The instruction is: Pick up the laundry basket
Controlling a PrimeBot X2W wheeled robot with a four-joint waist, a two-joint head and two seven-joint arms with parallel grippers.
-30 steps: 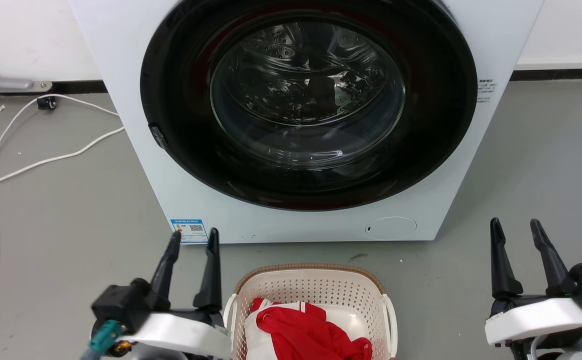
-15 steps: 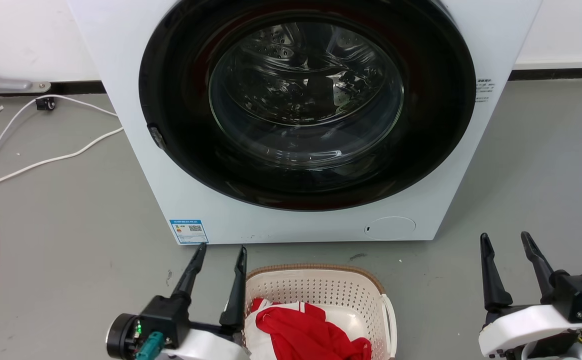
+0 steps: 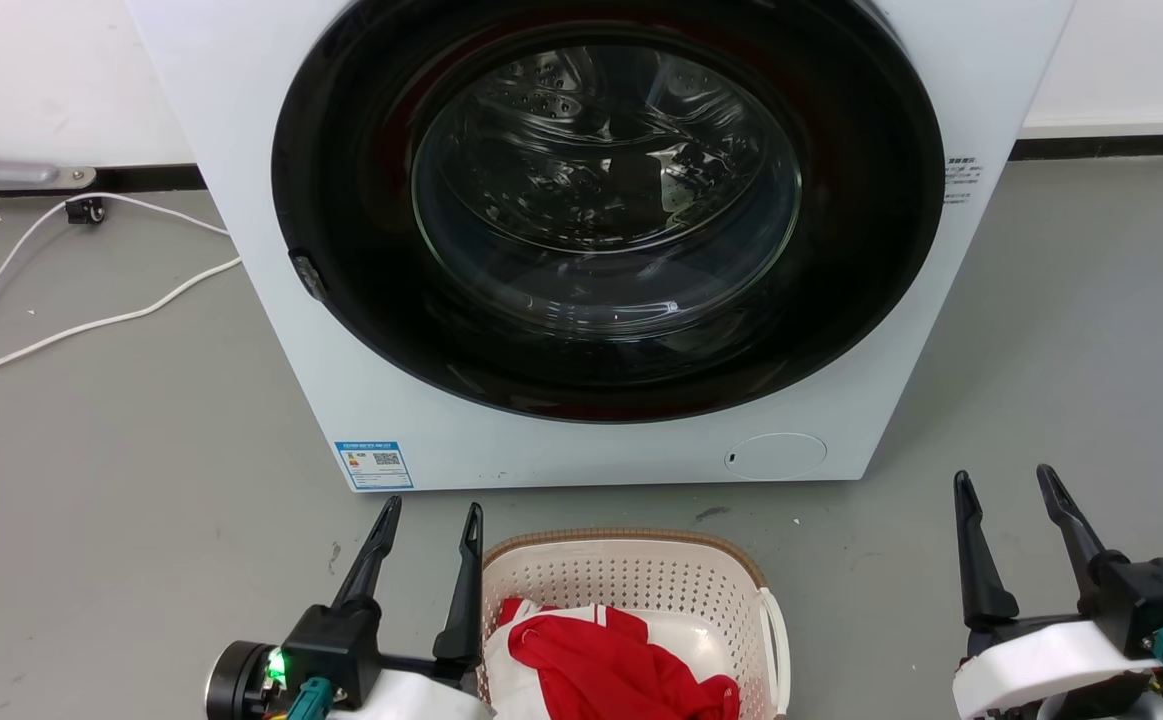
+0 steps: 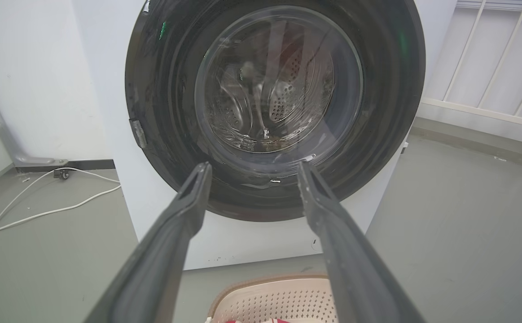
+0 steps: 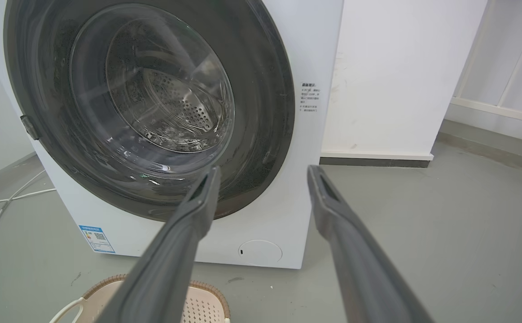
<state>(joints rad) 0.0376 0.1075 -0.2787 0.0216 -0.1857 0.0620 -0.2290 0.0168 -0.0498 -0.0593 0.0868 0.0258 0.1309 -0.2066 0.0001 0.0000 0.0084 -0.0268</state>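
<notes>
The laundry basket point(image 3: 631, 580), cream perforated plastic with a brown rim, stands on the floor at the bottom centre of the head view, holding red and white cloth point(image 3: 611, 660). Its rim also shows in the left wrist view point(image 4: 269, 296) and the right wrist view point(image 5: 202, 305). My left gripper point(image 3: 431, 512) is open, its right finger right beside the basket's left edge. Well to the right of the basket, my right gripper point(image 3: 1003, 478) hovers open with nothing between its fingers. A white side handle point(image 3: 774, 630) shows on the basket's right.
A white front-loading washing machine point(image 3: 601, 240) with a dark round door stands directly behind the basket. White cables point(image 3: 61, 320) trail over the grey floor at the left. A white wall with a dark skirting runs along the back.
My left gripper moved right, up against the basket's left edge, and sank lower in view. The right gripper dropped a little and shifted slightly left. The camera tilted slightly.
</notes>
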